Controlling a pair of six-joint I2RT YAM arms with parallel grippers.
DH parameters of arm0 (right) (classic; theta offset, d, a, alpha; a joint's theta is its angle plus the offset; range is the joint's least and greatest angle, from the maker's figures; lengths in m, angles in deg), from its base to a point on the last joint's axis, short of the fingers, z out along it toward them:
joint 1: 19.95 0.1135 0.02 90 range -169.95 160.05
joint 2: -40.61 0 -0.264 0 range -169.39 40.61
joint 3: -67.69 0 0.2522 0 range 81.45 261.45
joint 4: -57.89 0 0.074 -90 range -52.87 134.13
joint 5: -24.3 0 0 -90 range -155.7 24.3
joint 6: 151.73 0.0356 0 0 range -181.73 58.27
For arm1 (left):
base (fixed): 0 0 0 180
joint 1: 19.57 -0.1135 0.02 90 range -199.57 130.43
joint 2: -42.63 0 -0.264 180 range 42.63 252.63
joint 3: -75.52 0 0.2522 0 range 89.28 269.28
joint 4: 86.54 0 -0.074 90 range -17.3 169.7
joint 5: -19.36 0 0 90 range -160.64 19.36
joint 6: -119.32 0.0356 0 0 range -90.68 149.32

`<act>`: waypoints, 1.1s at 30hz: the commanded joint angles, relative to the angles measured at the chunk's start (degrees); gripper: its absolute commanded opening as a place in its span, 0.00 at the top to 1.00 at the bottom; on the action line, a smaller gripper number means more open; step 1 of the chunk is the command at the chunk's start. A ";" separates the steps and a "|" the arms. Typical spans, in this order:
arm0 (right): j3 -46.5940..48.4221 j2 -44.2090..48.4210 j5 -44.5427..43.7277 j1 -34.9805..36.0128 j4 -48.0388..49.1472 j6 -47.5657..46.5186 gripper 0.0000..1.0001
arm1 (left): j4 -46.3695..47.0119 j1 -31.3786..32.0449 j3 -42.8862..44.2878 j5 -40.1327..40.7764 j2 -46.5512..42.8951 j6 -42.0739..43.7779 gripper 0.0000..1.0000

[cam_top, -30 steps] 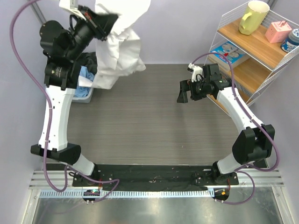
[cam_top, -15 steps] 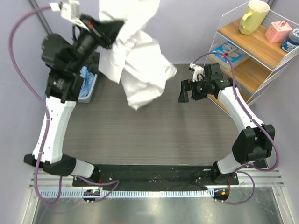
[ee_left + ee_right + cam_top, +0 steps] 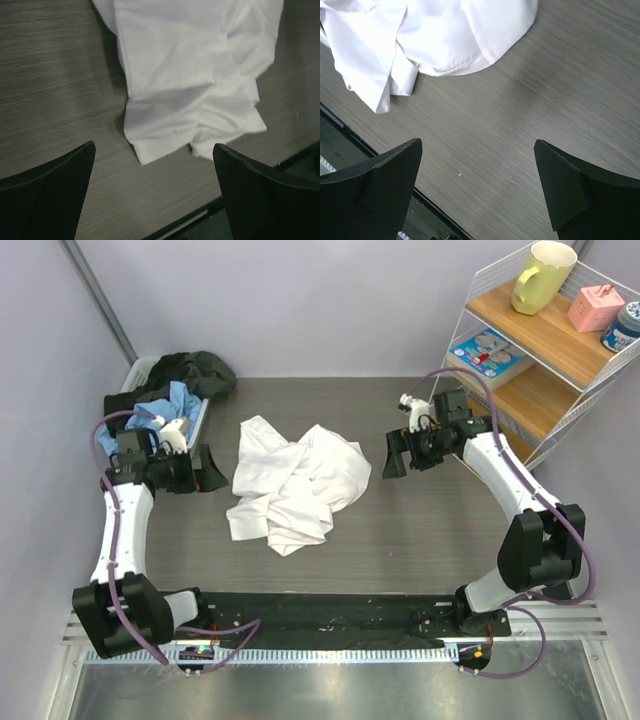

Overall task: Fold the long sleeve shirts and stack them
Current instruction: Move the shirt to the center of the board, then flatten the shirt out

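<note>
Since the white shirt [image 3: 295, 485] lies crumpled in a heap in the middle of the counter [image 3: 420, 530], the left pincer [image 3: 213, 472] and right pincer [image 3: 392, 455] hang released and empty on either side of it, likely placed to pull it flat before any folding.

Yellow mug [image 3: 543, 276] and pink box [image 3: 595, 307] share a shelf [image 3: 535, 332].
</note>
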 commanded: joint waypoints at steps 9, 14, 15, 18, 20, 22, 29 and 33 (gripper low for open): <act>0.83 -16.85 1.15 8.59 11.28 7.55 0.13 | 1.47 25.21 4.56 10.20 11.52 22.98 0.02; 3.04 -23.53 -3.50 11.04 16.29 13.09 0.12 | 5.97 33.85 6.84 21.37 18.64 22.98 0.00; 3.39 -24.33 -5.34 11.48 16.90 13.80 0.12 | 5.97 35.52 6.93 24.26 19.61 23.33 0.00; 3.83 -27.84 -8.94 12.54 18.93 16.95 0.12 | 5.88 36.76 5.79 28.92 21.46 25.61 0.01; 4.44 -29.60 -10.27 12.63 19.72 17.58 0.25 | 5.18 36.76 5.08 30.95 21.64 27.36 0.17; 5.76 -31.63 -12.38 12.63 18.85 17.32 0.53 | 2.12 36.68 5.26 33.93 21.73 28.34 0.34; 8.48 -28.03 -17.83 8.25 15.33 12.93 0.99 | -11.06 27.99 4.82 30.29 11.11 32.64 0.92; 15.50 -27.15 -19.77 3.76 10.86 7.15 0.99 | -21.96 17.18 0.19 26.48 0.41 49.02 1.00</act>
